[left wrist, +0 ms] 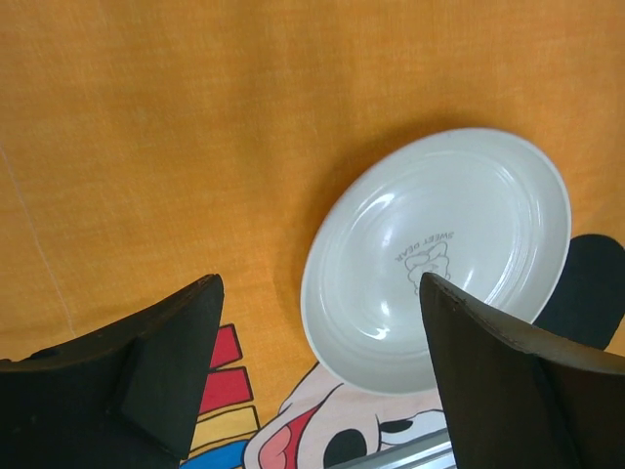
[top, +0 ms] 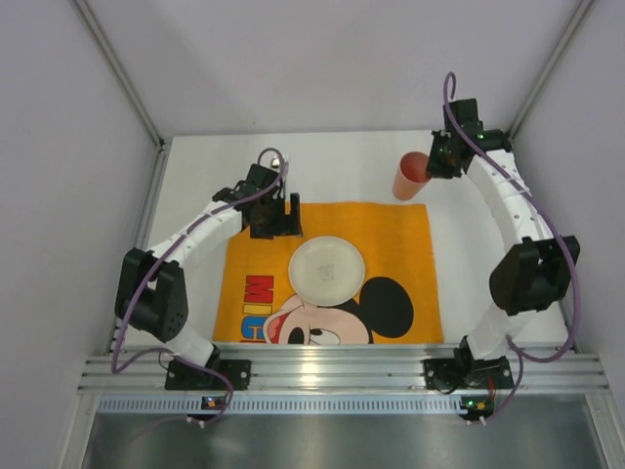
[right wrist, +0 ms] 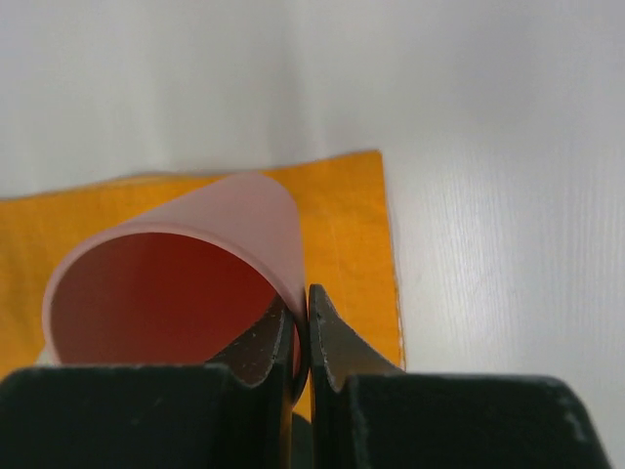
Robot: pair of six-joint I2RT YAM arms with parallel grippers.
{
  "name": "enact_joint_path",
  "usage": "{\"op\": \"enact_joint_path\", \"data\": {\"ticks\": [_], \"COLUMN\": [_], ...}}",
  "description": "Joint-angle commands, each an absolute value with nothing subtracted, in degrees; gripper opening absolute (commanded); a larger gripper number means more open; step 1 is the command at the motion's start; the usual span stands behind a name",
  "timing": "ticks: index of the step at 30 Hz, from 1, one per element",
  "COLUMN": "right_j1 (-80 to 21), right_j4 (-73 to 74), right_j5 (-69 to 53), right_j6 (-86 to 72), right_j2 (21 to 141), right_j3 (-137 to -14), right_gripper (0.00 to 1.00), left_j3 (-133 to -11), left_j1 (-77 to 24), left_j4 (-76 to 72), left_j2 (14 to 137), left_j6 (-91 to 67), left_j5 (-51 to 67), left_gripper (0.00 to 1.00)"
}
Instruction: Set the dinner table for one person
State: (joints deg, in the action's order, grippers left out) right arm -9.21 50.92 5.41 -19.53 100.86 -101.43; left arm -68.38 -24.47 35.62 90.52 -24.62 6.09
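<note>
A white plate (top: 326, 270) lies on the orange Mickey Mouse placemat (top: 391, 234) on the white dinner table (top: 342, 166). My left gripper (top: 278, 217) is open and empty, hovering over the placemat just left of the plate (left wrist: 439, 259). My right gripper (top: 435, 161) is shut on the rim of a pink-orange cup (top: 410, 176), one finger inside and one outside the wall. The cup (right wrist: 176, 283) is tilted, held above the placemat's far right corner (right wrist: 352, 225).
Grey walls close in the table at left, right and back. An aluminium rail (top: 332, 371) runs along the near edge, with both arm bases on it. Bare white tabletop (right wrist: 508, 195) shows right of the placemat and behind it.
</note>
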Motion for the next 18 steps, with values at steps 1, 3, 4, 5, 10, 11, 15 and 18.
{"op": "enact_joint_path", "data": {"ticks": [1,3,4,5,10,11,15,18], "right_j1": [-11.34,-12.04,-12.21,-12.56,-13.45,-13.53,-13.8,-14.24], "right_j4": [50.8,50.63,50.28,50.01,47.12,46.76,46.41,46.23], "right_j5": [2.82,2.64,2.64,2.72,5.01,5.44,6.33,6.24], "right_j6": [-19.95,-20.39,-20.74,-20.83,-20.57,-20.48,-19.86,-19.25], "right_j2": [97.74,96.42,95.98,95.63,97.02,97.38,98.96,97.83], "right_j3": [-92.57,-88.36,-87.2,-86.14,-82.71,-82.71,-83.32,-82.27], "right_gripper": [0.0,0.0,0.0,0.0,0.0,0.0,0.0,0.13], "left_j3": [-74.69,-76.81,-78.9,-79.97,-86.2,-87.09,-90.78,-93.16], "left_j1": [-22.42,-20.57,-19.96,-18.73,-16.61,-16.44,-15.47,-14.5], "left_j4": [36.47,37.0,37.09,37.44,37.71,37.88,38.23,37.18], "left_j2": [93.42,95.17,95.88,96.41,100.19,101.33,103.88,106.25], "left_j6": [-22.85,-22.5,-22.5,-22.5,-22.24,-22.24,-22.67,-23.29], "left_j5": [3.69,3.78,4.04,4.3,5.27,4.84,3.87,2.03], "left_gripper": [0.87,0.86,0.86,0.86,0.84,0.84,0.84,0.84]}}
